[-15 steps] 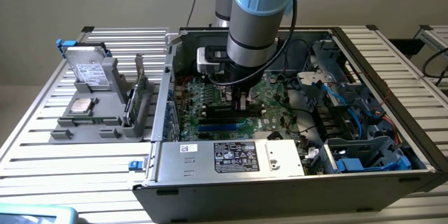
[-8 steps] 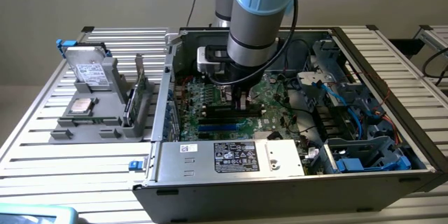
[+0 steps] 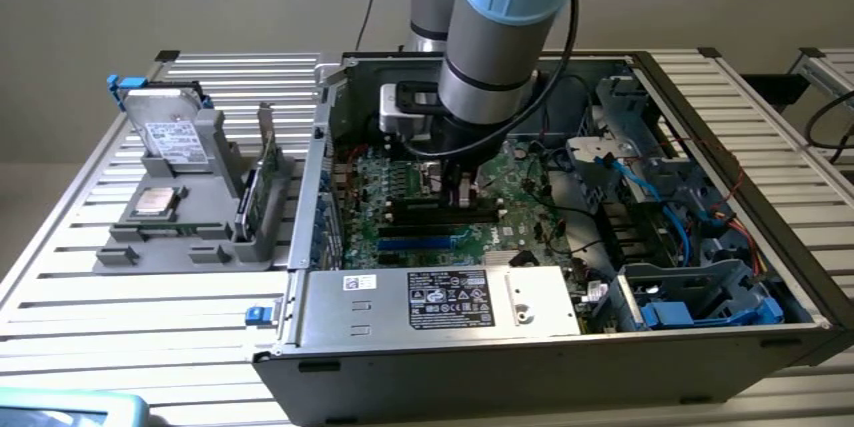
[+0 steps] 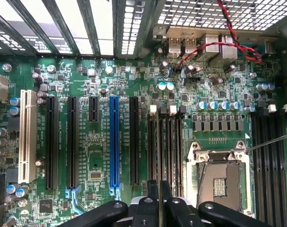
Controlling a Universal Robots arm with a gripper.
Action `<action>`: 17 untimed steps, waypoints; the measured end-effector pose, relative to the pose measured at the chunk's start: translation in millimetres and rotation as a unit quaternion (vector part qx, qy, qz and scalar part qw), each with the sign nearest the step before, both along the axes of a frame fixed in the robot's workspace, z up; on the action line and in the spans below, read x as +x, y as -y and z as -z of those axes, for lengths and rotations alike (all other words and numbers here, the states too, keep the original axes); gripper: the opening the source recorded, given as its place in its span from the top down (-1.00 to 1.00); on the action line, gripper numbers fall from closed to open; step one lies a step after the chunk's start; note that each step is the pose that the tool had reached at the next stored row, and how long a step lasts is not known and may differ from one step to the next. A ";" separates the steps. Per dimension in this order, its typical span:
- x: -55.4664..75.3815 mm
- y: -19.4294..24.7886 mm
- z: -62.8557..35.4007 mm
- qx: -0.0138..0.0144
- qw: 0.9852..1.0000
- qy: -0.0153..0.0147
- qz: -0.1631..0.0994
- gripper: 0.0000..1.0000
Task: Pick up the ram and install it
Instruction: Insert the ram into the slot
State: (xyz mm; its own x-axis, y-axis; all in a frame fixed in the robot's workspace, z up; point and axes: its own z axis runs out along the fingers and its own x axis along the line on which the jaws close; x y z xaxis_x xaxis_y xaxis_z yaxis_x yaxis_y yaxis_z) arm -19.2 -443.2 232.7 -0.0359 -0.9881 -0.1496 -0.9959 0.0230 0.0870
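As we hang beside the CPU socket (image 4: 218,177), gripper (image 4: 159,182): pinched on the ram (image 4: 159,204).
Ram: edge-on between our fingers (image 4: 153,198), over slots (image 4: 163,142) beside that socket.
Progress: picked up, we judge; not yet seated.

Case (image 3: 534,367) lies on its side, open at the top, on a slatted table (image 3: 80,297). PSU (image 3: 441,299) with a white label sits along its near edge. Board (image 3: 400,232) lies flat inside. One blue slot (image 4: 114,142) sits among black slots (image 4: 71,142), with a white slot (image 4: 24,137) at the row's end. Socket (image 4: 219,177) has bare contacts, below a row of capacitors (image 4: 219,106). Twisted red-black wires (image 4: 228,47) cross the ports (image 4: 200,45). Blue cables (image 3: 654,187) run by the cage (image 3: 694,287).

Exterior view's left: grey holder (image 3: 200,237) on the table, beside the case. Drive (image 3: 171,132) stands upright in it, chip (image 3: 158,200) lies flat, card (image 3: 267,162) stands upright.
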 end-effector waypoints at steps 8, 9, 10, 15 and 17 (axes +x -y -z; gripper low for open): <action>10.3 0.3 -1.9 0.000 1.000 -0.004 0.000 0.73; 10.2 0.3 -1.8 0.000 1.000 -0.005 0.000 0.73; 10.2 0.3 -1.3 0.000 1.000 -0.005 0.000 0.73; 10.3 0.3 2.7 0.000 1.000 -0.005 0.000 0.73; 9.8 0.0 3.5 0.000 1.000 -0.006 0.000 0.73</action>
State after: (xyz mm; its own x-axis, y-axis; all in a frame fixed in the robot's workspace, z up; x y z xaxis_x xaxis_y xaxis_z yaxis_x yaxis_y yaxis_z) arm -9.4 -443.2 229.2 -0.0383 -0.9881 -0.1491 -0.9949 0.0237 0.0980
